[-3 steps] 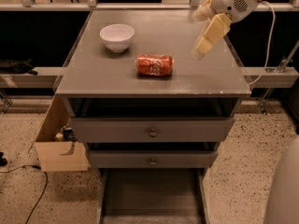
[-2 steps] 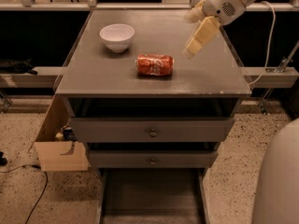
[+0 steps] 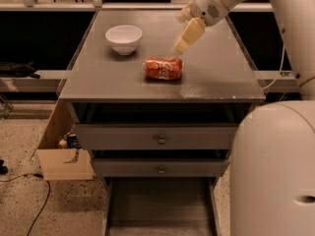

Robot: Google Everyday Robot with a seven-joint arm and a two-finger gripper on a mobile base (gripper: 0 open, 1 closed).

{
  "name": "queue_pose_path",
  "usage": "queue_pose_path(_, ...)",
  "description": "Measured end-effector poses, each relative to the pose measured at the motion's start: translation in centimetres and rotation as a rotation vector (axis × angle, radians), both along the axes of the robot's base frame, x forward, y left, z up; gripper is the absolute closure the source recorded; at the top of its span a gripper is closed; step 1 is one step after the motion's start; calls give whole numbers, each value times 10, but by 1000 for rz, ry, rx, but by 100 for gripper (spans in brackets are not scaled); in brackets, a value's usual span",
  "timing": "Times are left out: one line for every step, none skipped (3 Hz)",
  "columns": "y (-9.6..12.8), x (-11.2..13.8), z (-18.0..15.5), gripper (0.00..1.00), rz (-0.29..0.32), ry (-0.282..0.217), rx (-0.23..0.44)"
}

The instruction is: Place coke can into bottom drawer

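Observation:
The coke can [image 3: 163, 68] lies on its side in the middle of the grey cabinet top [image 3: 98, 82], red with white script. My gripper [image 3: 180, 32] hangs above the top, just right of and behind the can, not touching it. Its cream fingers [image 3: 189, 33] are spread apart and hold nothing. The bottom drawer [image 3: 160, 205] is pulled out at the foot of the cabinet, and its flat grey floor has nothing on it. The two upper drawers [image 3: 157, 137] are shut.
A white bowl [image 3: 123, 38] stands on the cabinet top, left of and behind the can. A cardboard box [image 3: 59, 154] sits on the floor left of the cabinet, with a black cable beside it. My white body [image 3: 273, 171] fills the lower right.
My gripper has moved left and lower, from the top's right edge to just beside the can. The can, bowl and drawers have not moved.

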State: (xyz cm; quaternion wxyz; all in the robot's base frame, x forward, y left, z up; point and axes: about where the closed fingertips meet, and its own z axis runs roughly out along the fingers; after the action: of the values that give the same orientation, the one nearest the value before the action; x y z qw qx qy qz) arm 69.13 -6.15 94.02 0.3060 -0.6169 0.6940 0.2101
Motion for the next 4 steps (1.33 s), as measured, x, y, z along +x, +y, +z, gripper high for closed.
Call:
queue_pose_path(16,13,-10,0,4,10,10)
queue_pose_path(28,20,-28,0,6,36,9)
queue_pose_path(34,22,-41,0,3,58,5)
queue_pose_path(35,15,-51,0,-3,77,3)
